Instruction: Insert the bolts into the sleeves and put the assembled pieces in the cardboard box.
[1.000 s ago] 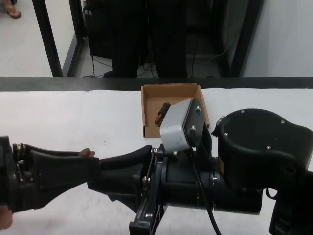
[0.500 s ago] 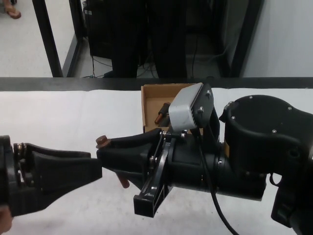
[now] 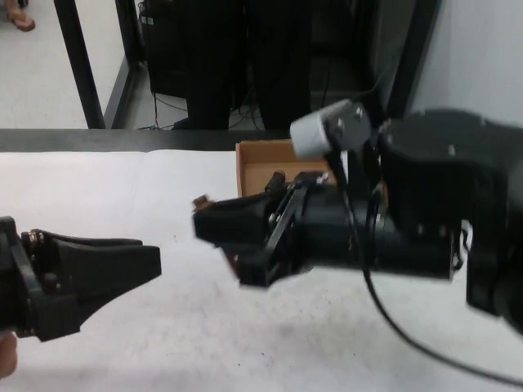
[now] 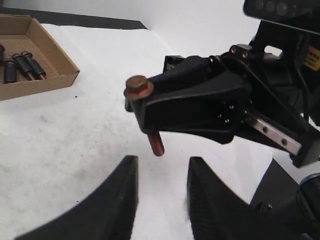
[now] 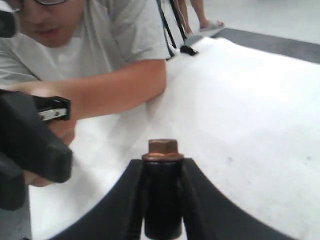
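My right gripper [image 3: 208,214] hangs above the white bench, shut on a black sleeve [image 5: 162,200] with a copper bolt through it. The bolt's hex head [image 4: 138,86] sticks out on one side of the fingers and its shank tip [image 4: 155,145] on the other. My left gripper [image 4: 162,165] stands open a short way from it, nothing between its fingers, at the near left in the high view [image 3: 147,255]. The cardboard box [image 4: 50,65] lies farther back and holds several assembled pieces [image 4: 22,65]. The right arm partly hides the box [image 3: 245,159] in the high view.
White bench surface [image 3: 163,327] stretches open between and in front of the two arms. A dark rail [image 3: 122,139] runs along the far edge just behind the box.
The right gripper has drawn back toward the box with the bolt and sleeve. It now stands apart from the left gripper, which has stayed high and open.
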